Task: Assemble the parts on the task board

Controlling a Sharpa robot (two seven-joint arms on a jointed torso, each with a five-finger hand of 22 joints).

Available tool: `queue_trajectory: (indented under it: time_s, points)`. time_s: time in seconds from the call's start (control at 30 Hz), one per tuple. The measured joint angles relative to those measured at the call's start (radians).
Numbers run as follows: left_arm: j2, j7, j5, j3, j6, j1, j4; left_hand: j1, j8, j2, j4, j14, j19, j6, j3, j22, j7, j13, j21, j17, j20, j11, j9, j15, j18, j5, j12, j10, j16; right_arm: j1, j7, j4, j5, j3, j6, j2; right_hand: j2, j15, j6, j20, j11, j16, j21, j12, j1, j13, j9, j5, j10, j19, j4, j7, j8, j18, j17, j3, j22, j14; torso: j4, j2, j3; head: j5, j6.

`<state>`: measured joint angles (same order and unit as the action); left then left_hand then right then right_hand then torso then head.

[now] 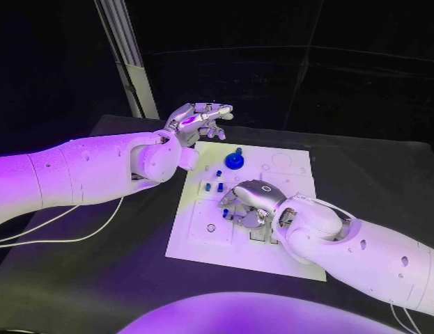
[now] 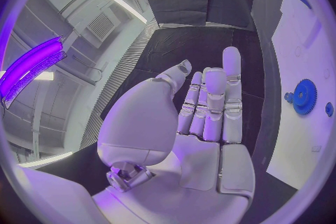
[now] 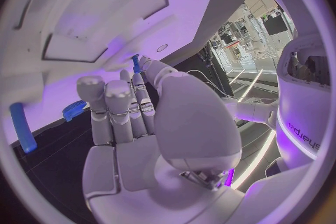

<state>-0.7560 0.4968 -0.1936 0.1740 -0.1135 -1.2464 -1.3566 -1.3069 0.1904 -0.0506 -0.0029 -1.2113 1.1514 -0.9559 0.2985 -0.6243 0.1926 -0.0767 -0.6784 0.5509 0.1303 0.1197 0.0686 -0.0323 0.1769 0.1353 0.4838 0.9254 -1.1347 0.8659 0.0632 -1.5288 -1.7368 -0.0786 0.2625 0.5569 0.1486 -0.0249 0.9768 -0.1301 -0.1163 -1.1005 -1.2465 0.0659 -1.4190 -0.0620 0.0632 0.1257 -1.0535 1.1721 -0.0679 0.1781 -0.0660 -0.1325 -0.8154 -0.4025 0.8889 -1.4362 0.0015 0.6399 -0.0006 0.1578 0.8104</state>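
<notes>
Right robot hand (image 1: 249,203) low over task board (image 1: 282,261), blue gear (image 1: 235,162) beyond

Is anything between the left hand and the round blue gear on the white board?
A small blue gear, right beside the round one. The left hand hovers open past the far edge of the white task board, and the round blue gear stands near that edge with the small gear between them. The right hand sits nearer the robot, over the board's middle.
</notes>
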Motion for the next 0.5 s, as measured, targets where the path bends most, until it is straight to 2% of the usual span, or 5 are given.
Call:
queue_trajectory:
  time_s: [0.33, 0.5]
  points:
    - [0.000, 0.000, 0.005, 0.000, 0.001, 0.000, 0.001, 0.000, 0.004, 0.000, -0.003, 0.000, 0.000, 0.000, 0.003, 0.001, 0.000, 0.001, 0.000, -0.003, 0.000, 0.004, 0.000, 0.000, 0.000, 0.000, 0.000, -0.004, 0.000, 0.000, -0.023, -0.012, 0.028, 0.000, 0.034, 0.012, -0.012, 0.004, 0.001, 0.003, 0.006, -0.013, -0.001, 0.025, 0.011, -0.003, 0.005, 0.000, -0.021, 0.015, 0.003, -0.001, 0.000, 0.000, -0.024, 0.003, 0.023, -0.004, 0.0000, 0.000, 0.0000, -0.002, -0.001]
    - [-0.001, 0.000, 0.007, 0.000, 0.001, 0.000, 0.002, 0.000, 0.004, 0.000, -0.003, 0.000, 0.000, 0.000, 0.003, 0.001, 0.000, 0.001, 0.000, -0.003, 0.000, 0.004, 0.000, 0.000, 0.000, 0.000, 0.000, -0.004, 0.000, 0.000, -0.030, -0.026, 0.039, 0.000, 0.045, 0.023, -0.012, 0.005, 0.021, 0.003, 0.007, -0.035, -0.017, 0.038, 0.011, -0.003, 0.008, 0.000, -0.044, 0.033, 0.006, 0.000, -0.006, 0.000, -0.047, 0.006, 0.049, -0.013, 0.0000, 0.000, 0.0001, -0.002, -0.001]
